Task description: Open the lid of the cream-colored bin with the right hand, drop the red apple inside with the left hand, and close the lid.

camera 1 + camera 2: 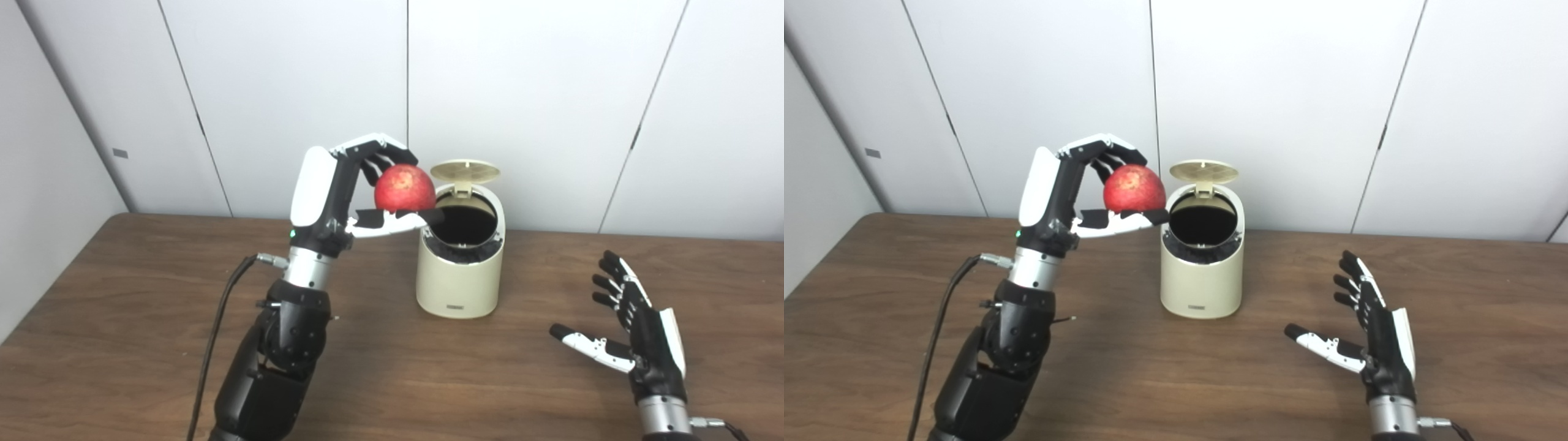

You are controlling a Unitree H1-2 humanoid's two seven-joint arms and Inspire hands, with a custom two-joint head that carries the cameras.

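The cream-colored bin stands on the wooden table near its middle, its round lid tipped up at the back and the dark inside showing. My left hand is raised just left of the bin's rim, shut on the red apple, which hangs at the left edge of the opening. My right hand hovers low at the front right, open, fingers spread, holding nothing, well clear of the bin.
White wall panels close off the back of the brown table. A black cable runs down beside my left forearm. Bare tabletop lies between the bin and my right hand.
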